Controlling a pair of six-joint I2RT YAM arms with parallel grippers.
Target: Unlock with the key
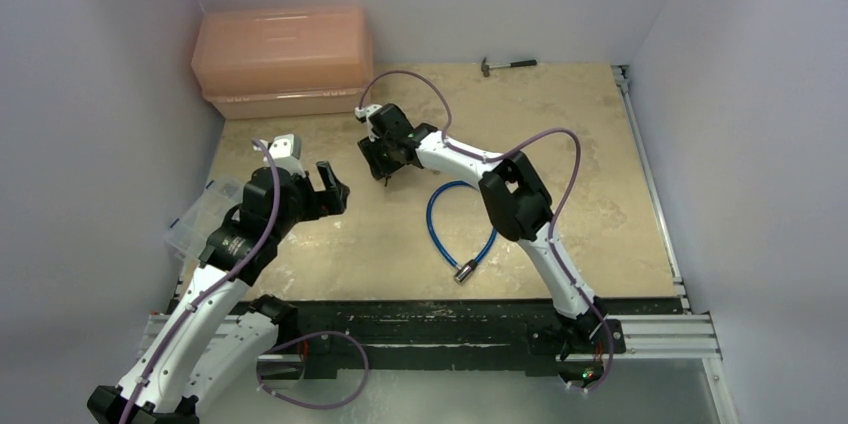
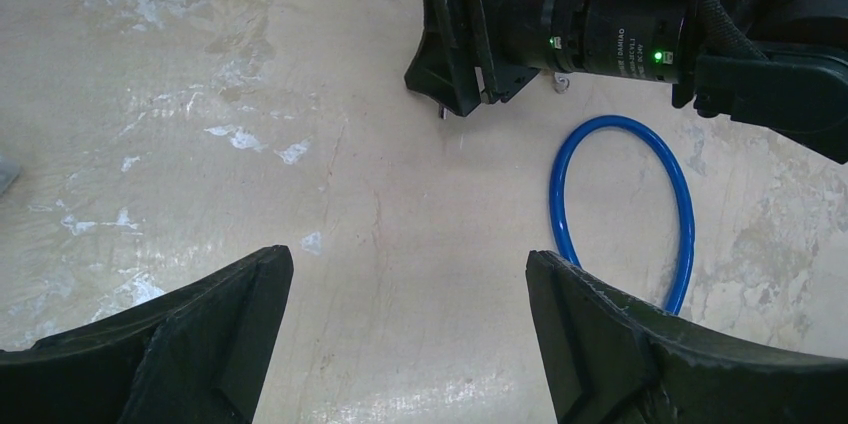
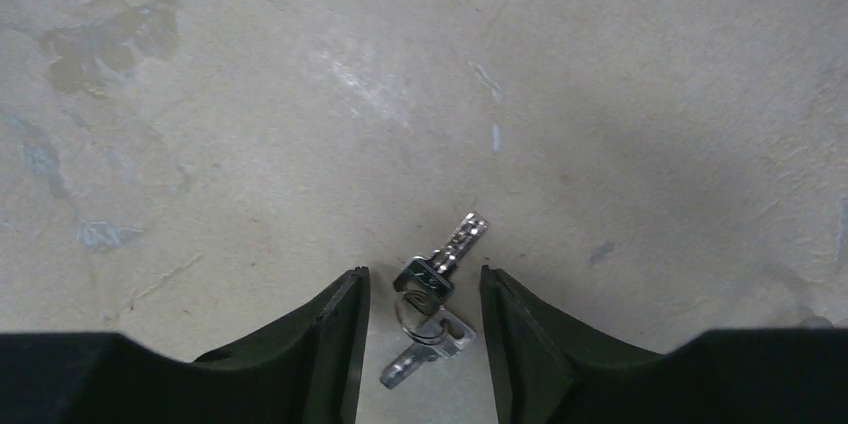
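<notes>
Right hand [image 3: 422, 282] sits low over the worktop [image 3: 230, 124], fingers apart and clamped on nothing. The key [image 3: 432, 296], on a small ring bunch, lies flat on the worktop in the gap between the two fingers. One blade points away from the hand, just past the fingertips; another points back toward the wrist. A narrow strip of worktop shows between the bunch and each finger.

Left hand [image 2: 408, 264] hovers over bare worktop, fingers wide apart, nothing between them, well apart from the key. A looped blue cable [image 2: 612, 122] lies near the right hand.
</notes>
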